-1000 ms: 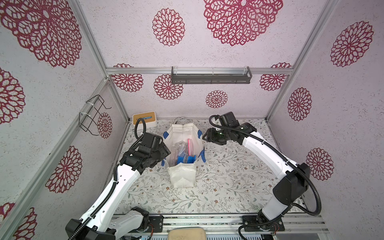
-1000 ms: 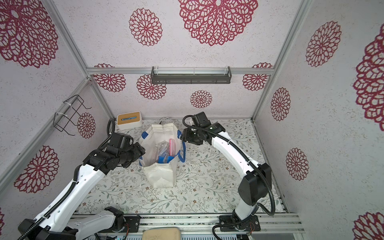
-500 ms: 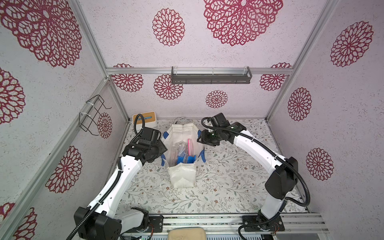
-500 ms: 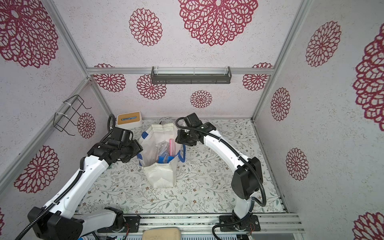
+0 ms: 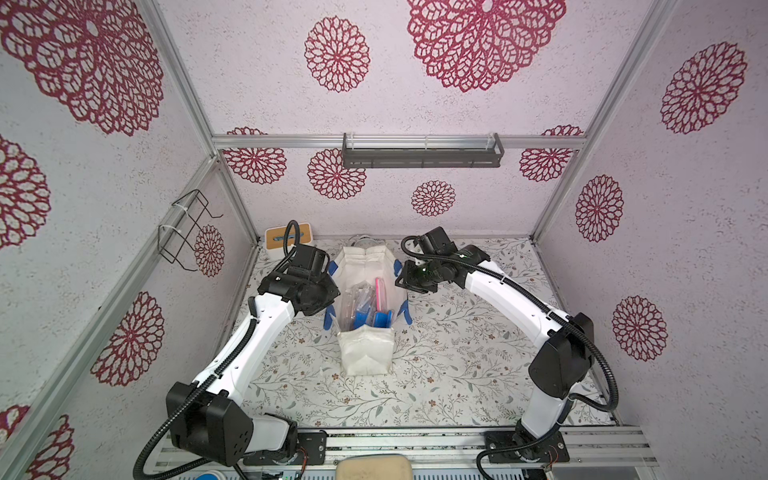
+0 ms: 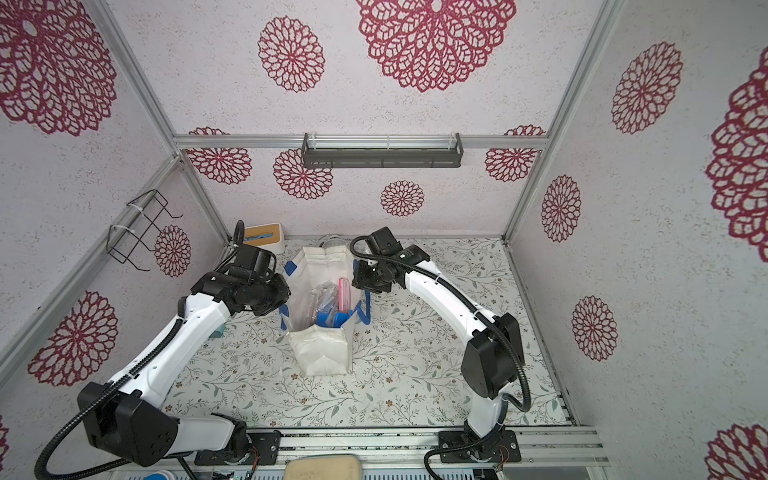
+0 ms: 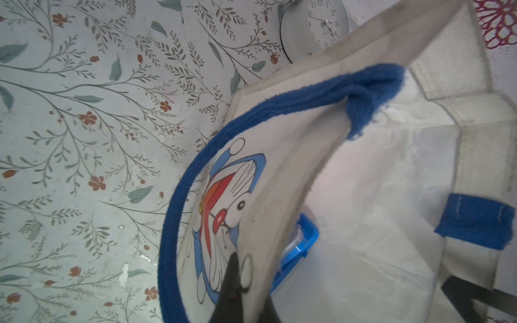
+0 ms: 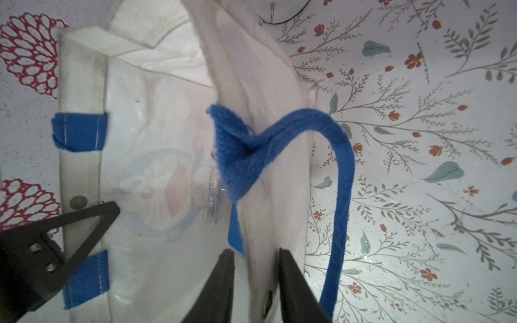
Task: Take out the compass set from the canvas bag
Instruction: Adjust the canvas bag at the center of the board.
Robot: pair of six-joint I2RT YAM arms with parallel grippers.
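The off-white canvas bag [image 5: 365,353] [image 6: 322,353] stands open mid-table, blue handles hanging down its sides. Inside lie a blue-rimmed clear case [image 7: 303,240], clear packets [image 5: 359,297] and a pink item [image 5: 379,286]; I cannot tell which is the compass set. My left gripper [image 5: 333,296] [image 7: 247,279] is shut on the rim of the bag wall with the cartoon print [image 7: 223,201]. My right gripper [image 5: 401,283] [image 8: 256,257] straddles the opposite wall [image 8: 265,223]. Its jaws are still apart, with a gap on the inner side.
A white clock [image 7: 313,28] [image 5: 361,240] sits just behind the bag. A wood-topped white box [image 5: 288,240] stands in the back left corner. A wire rack [image 5: 187,232] hangs on the left wall and a grey shelf [image 5: 422,156] on the back wall.
Both arms have moved in to the bag's side rims. The left gripper has closed on its wall. The right gripper's jaws have narrowed around the other wall.
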